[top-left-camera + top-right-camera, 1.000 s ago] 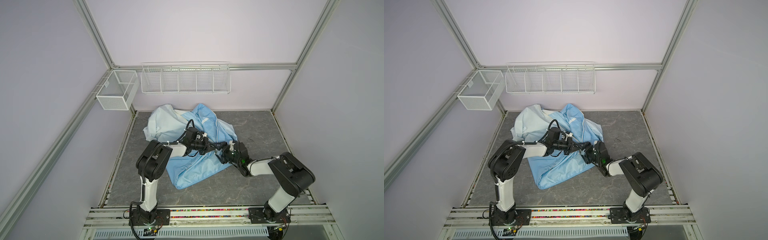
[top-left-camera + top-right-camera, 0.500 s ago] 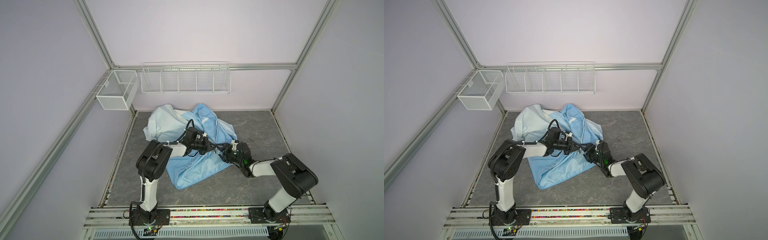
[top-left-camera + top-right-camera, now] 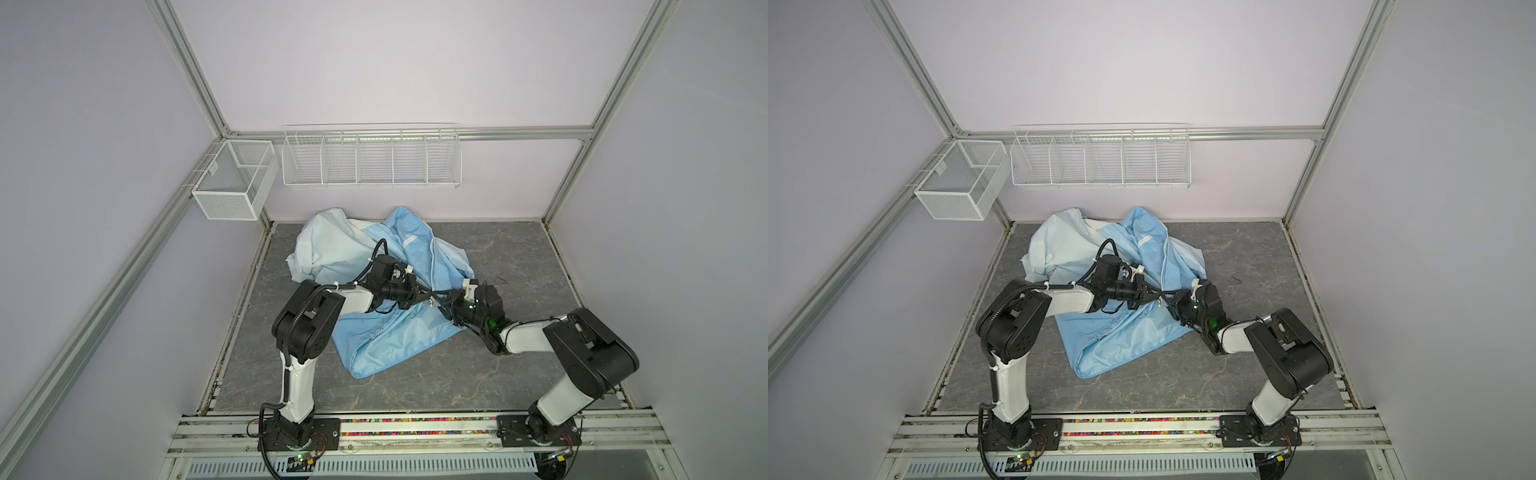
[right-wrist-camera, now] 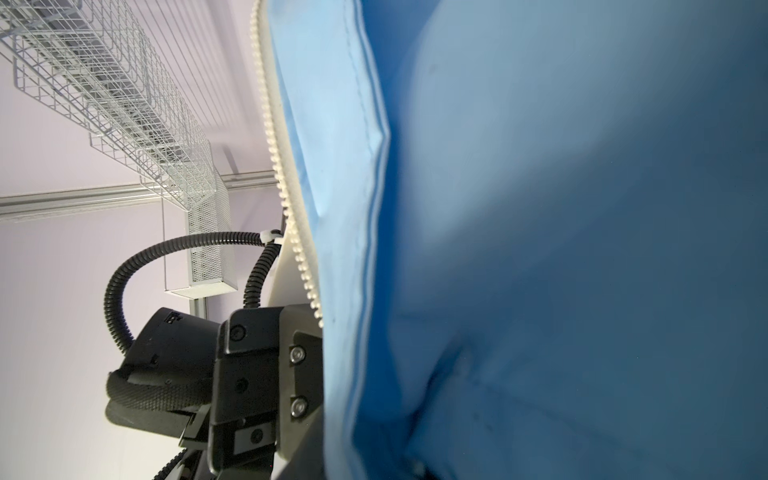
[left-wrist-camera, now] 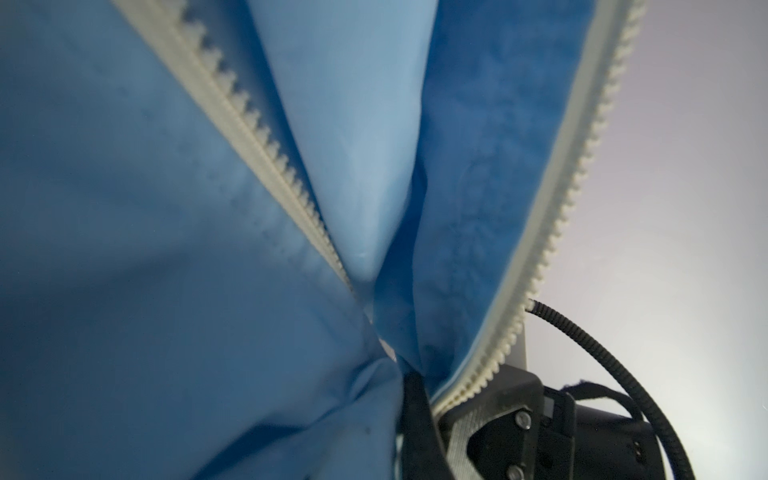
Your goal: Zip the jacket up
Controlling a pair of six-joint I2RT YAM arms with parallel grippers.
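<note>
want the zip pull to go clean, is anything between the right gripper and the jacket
Nothing visible does. The right gripper is right at the jacket, meeting the left gripper beside the open zipper. Between its two rows of teeth only the jacket's own fabric shows.

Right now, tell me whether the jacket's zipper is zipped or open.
Open where visible: the jacket's zipper rows run apart in the left wrist view, fabric between them.
</note>
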